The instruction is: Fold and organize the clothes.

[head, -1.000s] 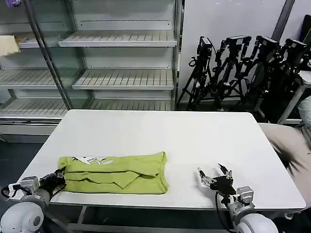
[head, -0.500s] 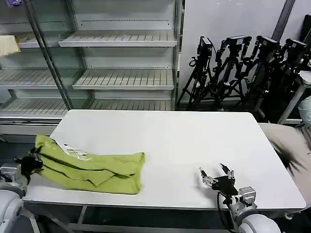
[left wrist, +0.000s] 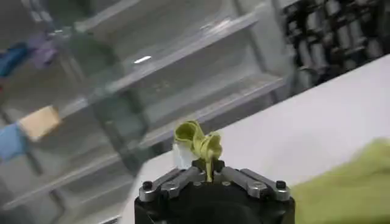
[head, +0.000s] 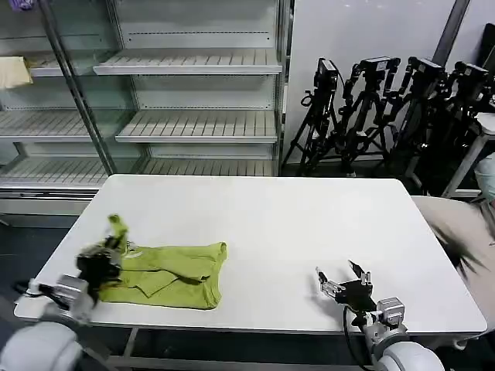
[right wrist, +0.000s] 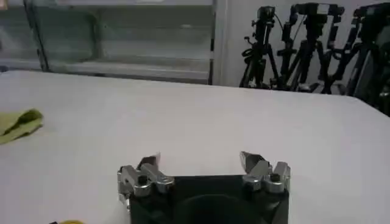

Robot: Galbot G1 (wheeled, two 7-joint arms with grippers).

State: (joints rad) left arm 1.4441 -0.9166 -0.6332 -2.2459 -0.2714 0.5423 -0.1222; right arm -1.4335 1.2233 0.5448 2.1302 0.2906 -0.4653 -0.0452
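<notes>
Mid-fold: left gripper (head: 104, 251) pinching lifted end of soft lime-green T-shirt (head: 174, 276) on white table (head: 309, 224); right gripper (head: 343, 281) spread, idle near front edge; next, probably laying that end across, evenly.

- The left gripper (left wrist: 209, 175) has a black body with two silver metal finger mounts, each carrying a dark round screw head near its outer end.
- The right gripper (right wrist: 200, 163) is built alike: a black housing with a rounded hump at its middle, and silver brackets with dark screws from which short dark-tipped fingers (right wrist: 251, 161) project.
- In the head view the right gripper (head: 343, 281) sits on a silver-grey wrist block, with a thin black cable looping down beside it.
- Both arms end toward the body in smooth, rounded pale-grey shells, seen at the near edge of the tabletop.
</notes>
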